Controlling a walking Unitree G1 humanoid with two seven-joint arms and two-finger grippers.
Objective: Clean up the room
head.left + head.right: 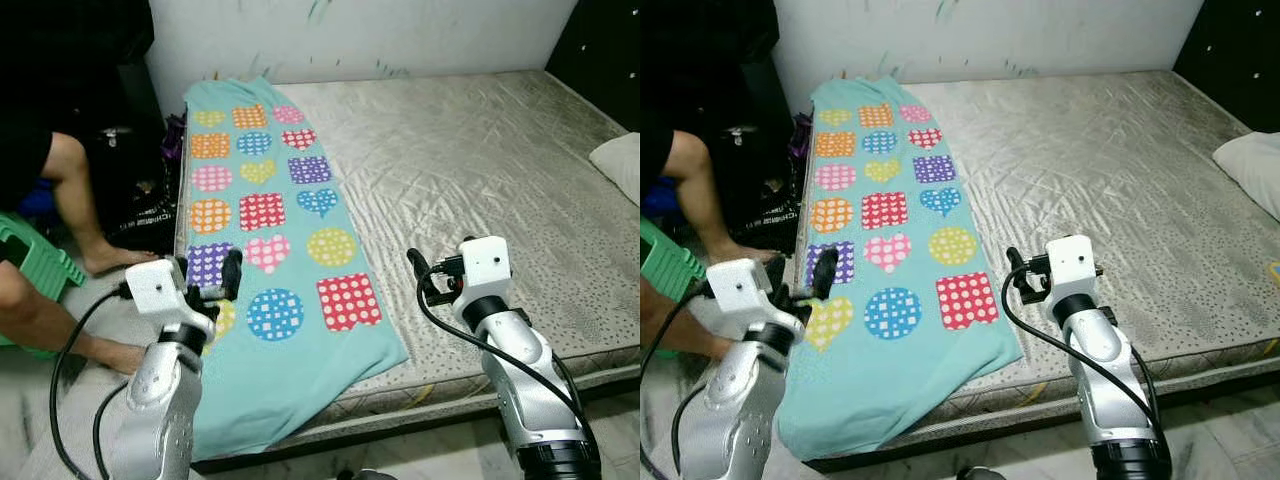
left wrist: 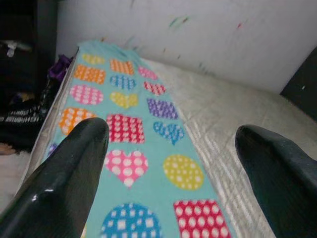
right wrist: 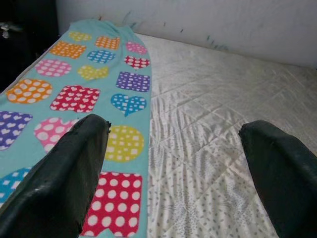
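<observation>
Here, the left gripper [image 1: 222,285] hovers with its 2 black fingers [image 2: 74,163] spread wide and nothing between them, over the near left part of the turquoise blanket [image 1: 275,260]. The right gripper [image 1: 425,272] is likewise spread and empty, raised above the bare mattress [image 1: 480,170] just beside the blanket's right edge, near the red dotted patch [image 1: 348,301].

The blanket lies flat in a long strip along the left side of the mattress, running from the wall [image 1: 400,35] toward the robot, its near end draping over the mattress edge. It is covered in coloured dotted hearts, squares and circles. A white pillow [image 1: 620,160] sits at the far right edge of the bed. To the left, a person's legs [image 1: 75,215] and a green stool [image 1: 35,265] are close to the bedside, just beyond the left arm.

The step in hand looks like taking hold of the blanket's near end to fold or gather it. To do that well, each gripper should probably come down on a near corner or edge, pinching only the cloth and not the mattress cover beneath. The right gripper would need to shift left onto the fabric first. Both should lift together so the cloth stays even, and the left arm should keep clear of the person.
</observation>
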